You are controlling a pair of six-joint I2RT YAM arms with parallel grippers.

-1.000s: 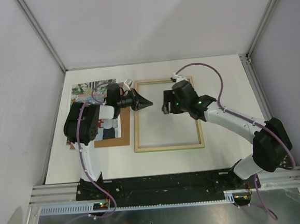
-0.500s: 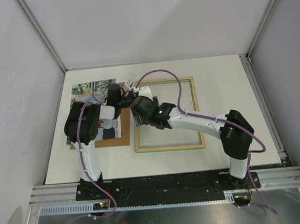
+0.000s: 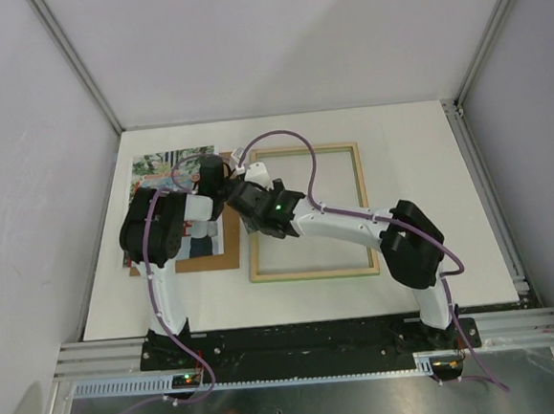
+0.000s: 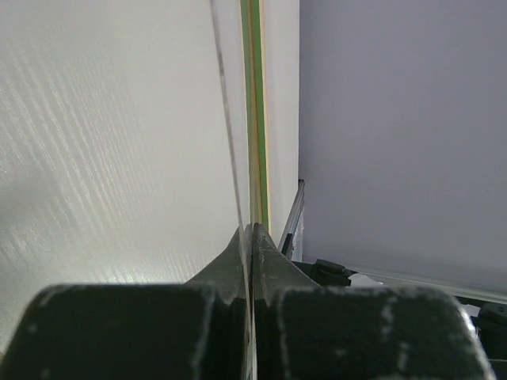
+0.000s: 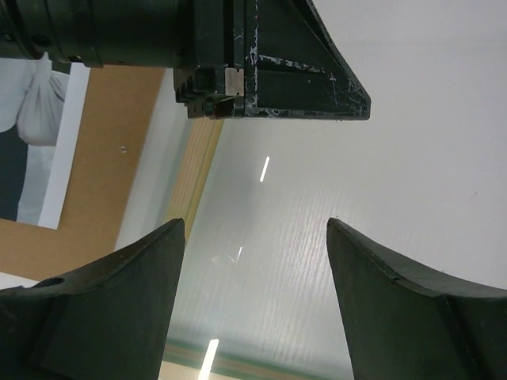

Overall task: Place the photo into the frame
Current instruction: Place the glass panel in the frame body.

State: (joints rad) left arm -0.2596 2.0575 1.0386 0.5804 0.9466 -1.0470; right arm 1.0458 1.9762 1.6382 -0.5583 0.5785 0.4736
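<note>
**Setting:** white table point(image 3: 427, 157) in a grey-walled booth. Both arms are bolted at its near edge.

**Item 1, the frame point(image 3: 311, 274):** lies flat at mid-table, pale wood side up. A green strip shows along its edge in the left wrist view. The inside looks glossy and faintly ribbed (possibly a clear pane; cannot tell).

**Item 2, backing board point(image 3: 205, 262):** plain brown and flat, just left of the frame.

**Item 3, right gripper point(image 5: 255, 229):** the arm is extended leftward across the frame. The jaws stand wide apart over the frame's left rail with nothing between them.

**Item 4, left gripper point(image 4: 250, 231):** points right over the frame's far-left corner, close beside the right gripper. Its fingers are pressed together. A hair-thin line runs on from the tips, and whether a sheet is pinched there cannot be told.

**Item 5, the photo point(image 3: 163, 165):** at far left, face up on the board's far part and wholly outside the frame. It is partly hidden by the left arm. It is a colour print with greenery along the top and white edges, and it lies thin and flat.

**Hazards, as judged:**
- The two grippers are crowded at one corner, so a small misjudged move could knock them together or shove the frame askew.
- The print lies flush on the board, so fingers may skid over it, crease it, or drag the board along
- The left arm overhangs the print and blocks a clean approach
</note>
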